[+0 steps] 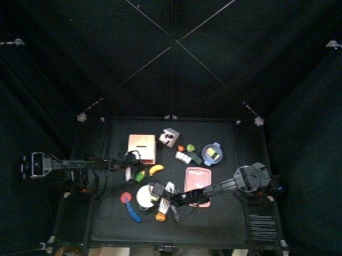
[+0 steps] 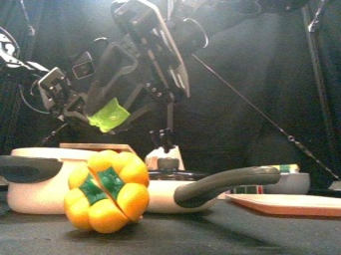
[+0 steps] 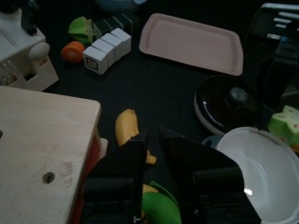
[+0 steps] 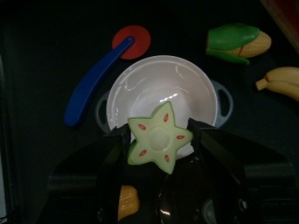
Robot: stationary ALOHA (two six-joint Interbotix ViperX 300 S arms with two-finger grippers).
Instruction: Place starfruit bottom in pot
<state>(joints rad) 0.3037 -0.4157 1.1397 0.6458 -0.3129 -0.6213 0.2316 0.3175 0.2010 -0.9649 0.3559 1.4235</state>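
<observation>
1. The right gripper (image 4: 158,166) clamps a green star-shaped starfruit slice (image 4: 156,136), its jaws closed against the slice's sides and the cut face turned to the wrist camera.
2. Directly beyond the held slice sits one white pot (image 4: 158,87), its open mouth bare inside; the slice hangs over the pot's near rim without touching it.
3. The front view shows what the wrist view cannot: the slice (image 2: 112,118) is held clear in the air above the pot (image 2: 40,179), with daylight between them.
4. Only the right wrist view shows a blue spoon (image 4: 93,77) just beside the pot, one red disc (image 4: 132,39) at its far end, and a green-and-yellow ear of corn (image 4: 239,39) farther off.
5. The left gripper (image 3: 149,179) rests low over the table, jaws narrowly parted and holding nothing; one yellow banana (image 3: 126,128) lies just ahead of it.
6. Past the left gripper lies one pink tray (image 3: 193,42), and one wooden box is right beside the gripper.
7. A yellow pepper (image 2: 107,189) fills the front view's foreground.
</observation>
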